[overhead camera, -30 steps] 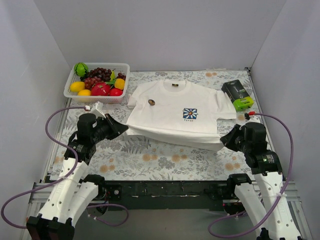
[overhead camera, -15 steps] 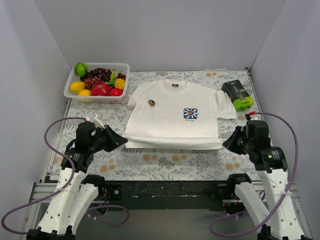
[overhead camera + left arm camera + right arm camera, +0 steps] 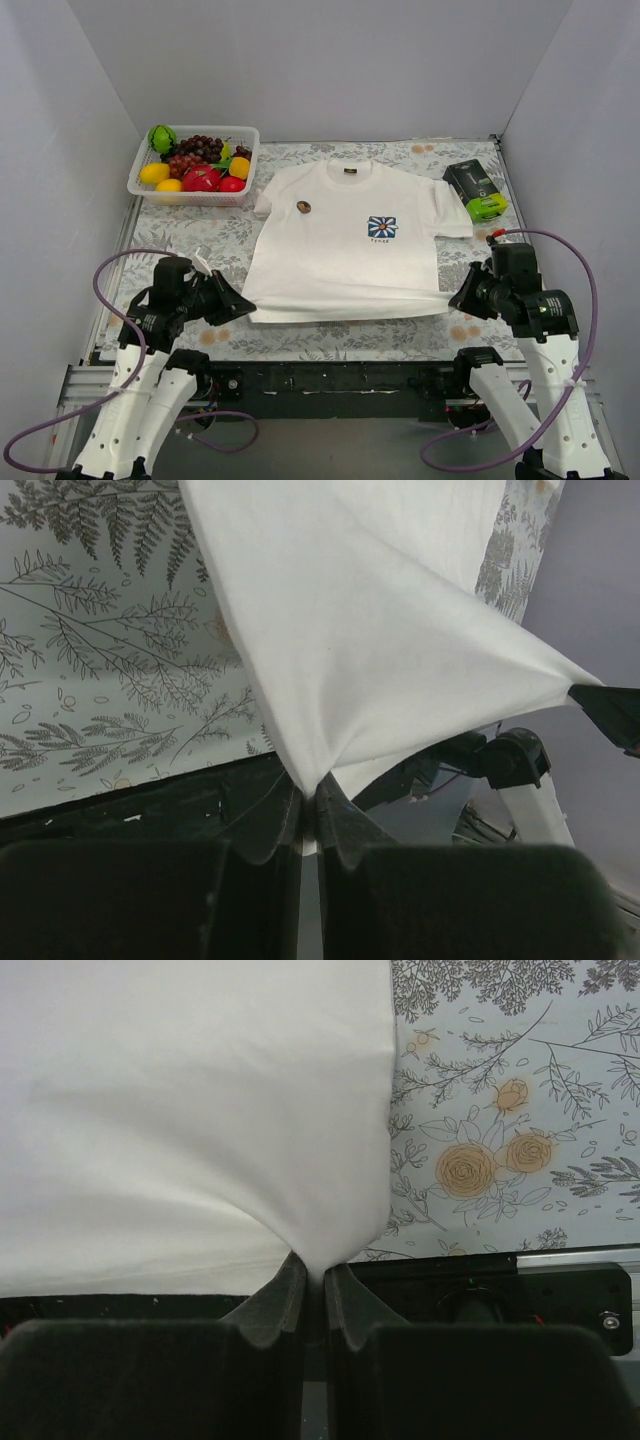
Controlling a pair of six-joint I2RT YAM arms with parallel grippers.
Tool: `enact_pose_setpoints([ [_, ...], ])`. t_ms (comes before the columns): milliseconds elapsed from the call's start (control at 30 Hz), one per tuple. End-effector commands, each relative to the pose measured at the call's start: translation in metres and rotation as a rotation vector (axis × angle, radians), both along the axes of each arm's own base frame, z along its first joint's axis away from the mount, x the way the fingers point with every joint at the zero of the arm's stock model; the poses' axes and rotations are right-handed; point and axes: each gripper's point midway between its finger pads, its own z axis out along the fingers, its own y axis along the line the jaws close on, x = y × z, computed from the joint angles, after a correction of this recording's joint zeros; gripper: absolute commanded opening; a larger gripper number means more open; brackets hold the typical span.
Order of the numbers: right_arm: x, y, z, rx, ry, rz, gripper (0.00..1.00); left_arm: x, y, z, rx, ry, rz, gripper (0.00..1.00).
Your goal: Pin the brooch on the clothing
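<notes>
A: Left side first. What is the left gripper (image 3: pixel 310 805) doing?
B: It's clamped on the bottom-left hem corner, with cloth pinched between the fingers and fanning away from them. The fruit basket (image 3: pixel 135 183) is well beyond it, far-left corner.

A: And the clothing?
B: The white T-shirt (image 3: pixel 340 255) lies on the floral tablecloth (image 3: pixel 330 335), collar at the far end. The hem is pulled in a straight line between the two grippers.

A: Where is the brooch?
B: The brooch (image 3: pixel 303 207) sits on the shirt's upper chest, ahead and to the right of the left gripper, well apart from it. It's even further from the right one. I can't tell whether it's pinned or just lying there. The blue logo (image 3: pixel 381 228) is further right, nearer the right gripper's side.

A: And the right gripper (image 3: pixel 312 1275)?
B: Closed on the bottom-right hem corner, with fabric bunched into the jaws. The green box (image 3: pixel 478 190) is well ahead of it, beside the sleeve.
</notes>
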Motion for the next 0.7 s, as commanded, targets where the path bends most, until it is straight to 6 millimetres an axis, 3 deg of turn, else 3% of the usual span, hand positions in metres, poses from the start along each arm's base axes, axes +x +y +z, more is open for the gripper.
enact_pose_setpoints([
  [0,-0.006,-0.013,0.008,-0.071,0.003,-0.008,0.01,-0.024,-0.001,-0.004,-0.018,0.05,-0.039,0.0],
  [200,-0.01,-0.008,0.019,-0.015,-0.055,-0.037,0.01,-0.042,-0.005,-0.004,-0.059,0.021,-0.074,0.0],
  [233,-0.012,-0.003,0.017,0.008,-0.047,-0.018,0.05,-0.044,-0.003,-0.001,-0.053,0.016,-0.074,0.0],
  [267,-0.017,-0.003,0.013,0.007,-0.022,-0.02,0.15,-0.044,-0.003,-0.001,-0.046,0.005,-0.076,0.03],
  [300,-0.019,-0.001,0.011,0.017,-0.01,-0.013,0.24,-0.044,-0.001,-0.001,-0.033,-0.002,-0.074,0.22],
  [333,-0.022,0.001,0.009,0.026,0.003,0.0,0.32,-0.045,0.002,0.001,-0.014,-0.016,-0.08,0.32],
  [367,-0.024,0.004,0.007,0.038,0.013,0.009,0.53,-0.044,0.004,0.002,-0.001,-0.027,-0.076,0.41],
  [400,-0.026,0.007,0.008,0.057,0.017,0.022,0.62,-0.044,0.005,0.003,0.012,-0.034,-0.074,0.5],
  [433,-0.027,0.009,0.01,0.065,0.002,0.023,0.78,-0.044,0.007,0.008,0.019,-0.066,-0.077,0.75],
  [500,-0.024,0.009,0.02,0.075,-0.053,0.017,0.9,-0.043,0.009,0.011,0.03,-0.093,-0.071,0.98],
  [533,-0.023,0.01,0.023,0.079,-0.072,0.025,0.95,-0.043,0.009,0.015,0.031,-0.111,-0.072,0.98],
  [667,-0.018,0.013,0.024,0.088,-0.092,0.044,0.97,-0.035,0.01,0.025,0.038,-0.169,-0.071,0.98],
])
